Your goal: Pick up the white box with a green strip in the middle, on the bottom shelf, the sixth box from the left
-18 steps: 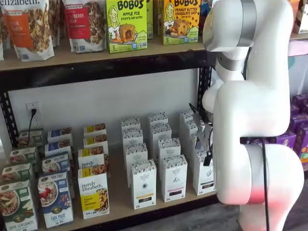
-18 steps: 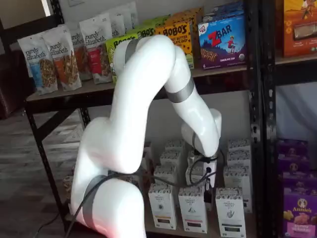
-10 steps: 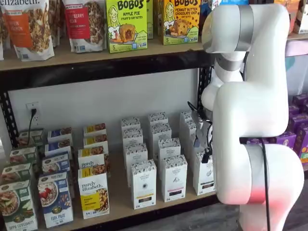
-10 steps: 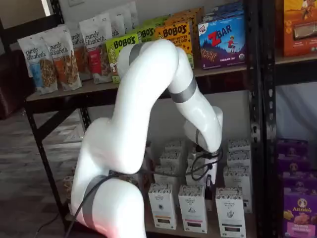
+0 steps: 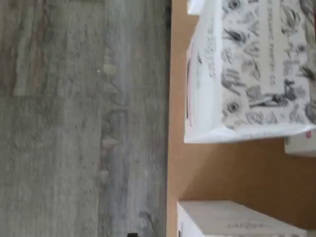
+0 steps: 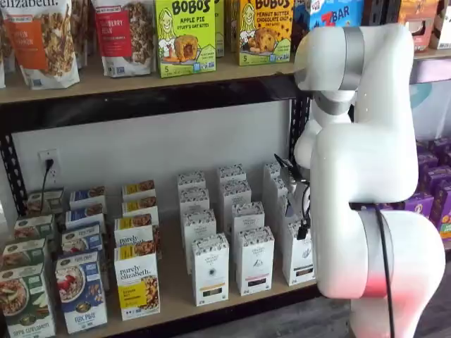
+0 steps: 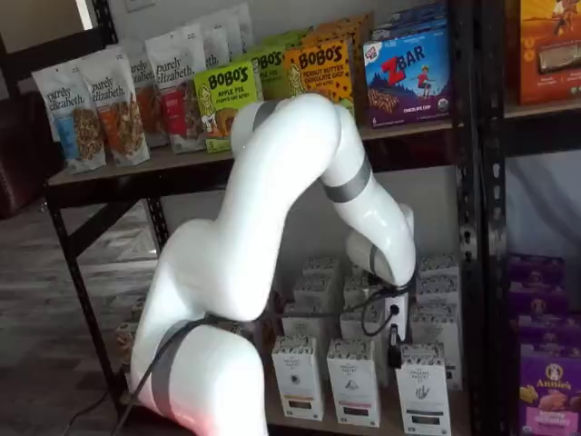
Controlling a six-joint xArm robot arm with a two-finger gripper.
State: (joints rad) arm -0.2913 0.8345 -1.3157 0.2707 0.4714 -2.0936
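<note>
The white box (image 6: 299,259) is the right-hand carton of the front row of tall white cartons on the bottom shelf (image 6: 176,290); it also shows in a shelf view (image 7: 422,389), with a speckled top and a dark band low on the front. The gripper (image 7: 394,351) hangs from the white wrist just above and left of this box's top. Only one dark finger and a cable show, but it is open. In a shelf view the gripper (image 6: 301,229) is mostly hidden by the arm. The wrist view shows a speckled carton top (image 5: 247,69) at the shelf's front edge.
Two like white cartons (image 6: 210,270) (image 6: 254,260) stand left of the target, with more rows behind. Colourful purely elizabeth boxes (image 6: 137,284) stand further left. A black upright (image 7: 472,227) rises right of the target. The upper shelf (image 6: 141,81) carries bags and Bobo's boxes. Grey floor (image 5: 84,118) lies below.
The arm has swung a little to the right and the gripper has come lower, closer to the top of the right-hand front carton.
</note>
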